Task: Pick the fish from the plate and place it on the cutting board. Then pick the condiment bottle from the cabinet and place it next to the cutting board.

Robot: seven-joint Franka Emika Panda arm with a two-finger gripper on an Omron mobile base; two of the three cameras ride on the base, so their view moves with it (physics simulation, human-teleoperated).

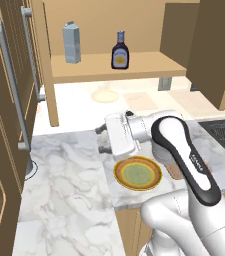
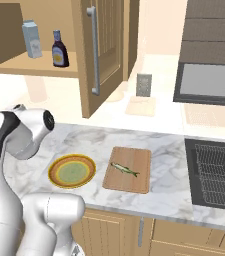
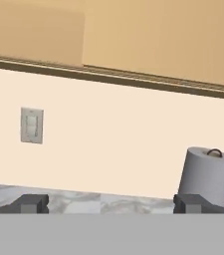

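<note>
Though pale yellow, condiment bottle [image 1: 120, 50] label lettering unreadable; cabinet [image 1: 134, 67] shelf.

the robot's arm [image 1: 184, 150] is covering most of the cutting board [image 1: 176, 172] just right of the plate [image 1: 137, 174]. beyond the plate, the bottle's label [image 1: 119, 60] is reading too small to make out.

The plate [image 2: 72, 171] is showing an orange-yellow rim around pale green; the silvery-green fish [image 2: 124, 169] is lying on the light-brown cutting board [image 2: 134, 184]. The condiment bottle [image 1: 120, 51] is showing dark brown with a pale yellow label, beside a grey-blue carton [image 1: 72, 43] in the tan cabinet [image 1: 149, 64]; the counter [image 1: 69, 190] is gleaming white, grey-veined.
</note>
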